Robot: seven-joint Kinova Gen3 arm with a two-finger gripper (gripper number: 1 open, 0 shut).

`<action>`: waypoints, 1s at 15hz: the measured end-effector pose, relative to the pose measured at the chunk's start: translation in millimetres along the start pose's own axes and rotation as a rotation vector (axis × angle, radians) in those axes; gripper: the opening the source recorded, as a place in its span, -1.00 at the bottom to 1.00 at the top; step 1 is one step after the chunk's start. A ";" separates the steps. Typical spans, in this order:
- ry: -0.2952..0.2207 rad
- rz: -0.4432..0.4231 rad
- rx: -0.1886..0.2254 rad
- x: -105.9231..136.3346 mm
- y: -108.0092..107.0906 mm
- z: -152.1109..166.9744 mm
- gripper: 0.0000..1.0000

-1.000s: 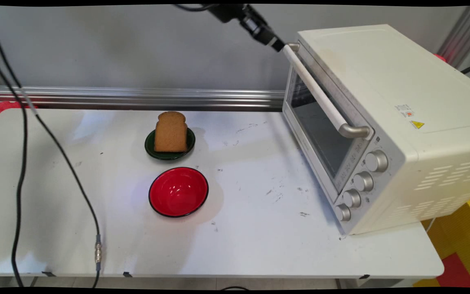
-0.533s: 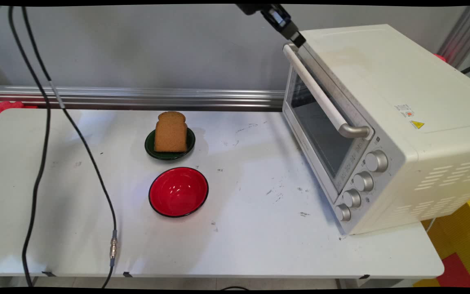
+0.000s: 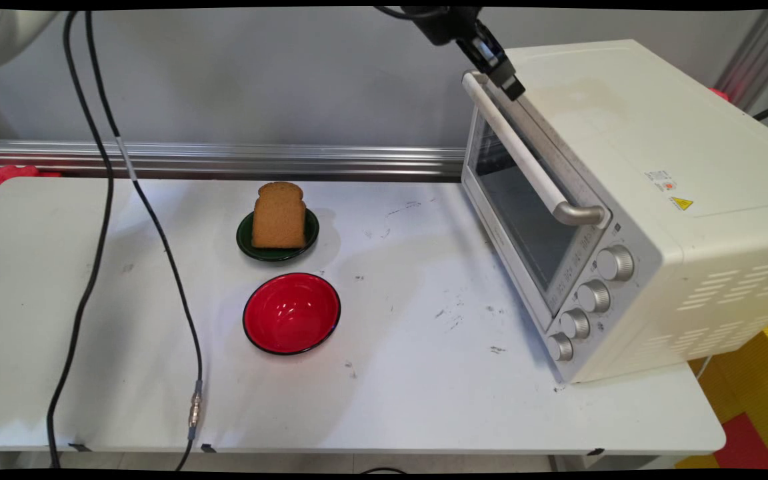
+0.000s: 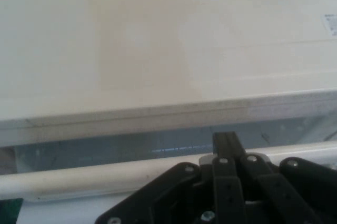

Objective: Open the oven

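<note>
Since the earlier frames the black two-finger gripper (image 3: 509, 83) has travelled rightward along the top edge, from off the far end of the long white oven door handle (image 3: 524, 150) to a point above it, at the cream toaster oven's (image 3: 631, 200) upper front edge. Main view: gripper tip at the seam between door top and roof, just behind the handle's far end; the fingers are closed. On the white table (image 3: 411, 393): slice of brown bread (image 3: 279, 217), upright on a small dark green plate (image 3: 245, 243); red bowl with black rim (image 3: 291, 313) just in front. Hand view: black linkage (image 4: 226, 187) directly over the handle (image 4: 79, 179), oven glass and roof beyond.
</note>
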 end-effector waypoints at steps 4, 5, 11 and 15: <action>-0.010 -0.006 0.003 -0.6 -2.1 15.4 -1.00; -0.013 -0.008 0.004 -1.1 -2.7 19.6 -1.00; -0.023 -0.015 0.008 -4.0 -5.8 42.4 -1.00; -0.023 -0.022 0.008 -5.3 -7.1 53.8 -1.00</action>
